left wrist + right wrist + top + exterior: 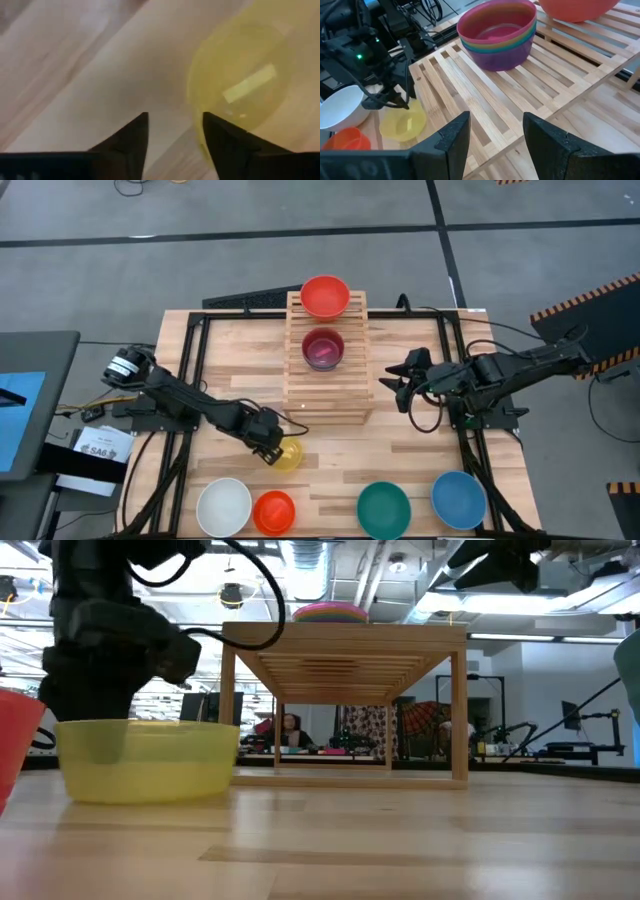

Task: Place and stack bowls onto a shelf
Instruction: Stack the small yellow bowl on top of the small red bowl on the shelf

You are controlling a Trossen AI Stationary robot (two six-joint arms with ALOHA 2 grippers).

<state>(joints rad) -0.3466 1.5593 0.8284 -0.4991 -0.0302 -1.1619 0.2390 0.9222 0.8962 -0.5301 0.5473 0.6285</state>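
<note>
A light wooden plank worktop (pixel 400 445) stands on a grey floor (pixel 200 240). A dark side table (pixel 30 405) sits near its left edge. Beyond the worktop, a person (pixel 290 727) sits among cluttered lab equipment.

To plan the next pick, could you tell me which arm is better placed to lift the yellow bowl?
Left. Its open claw already straddles the yellow bowl rim; the right claw waits beside the shelf.
</note>
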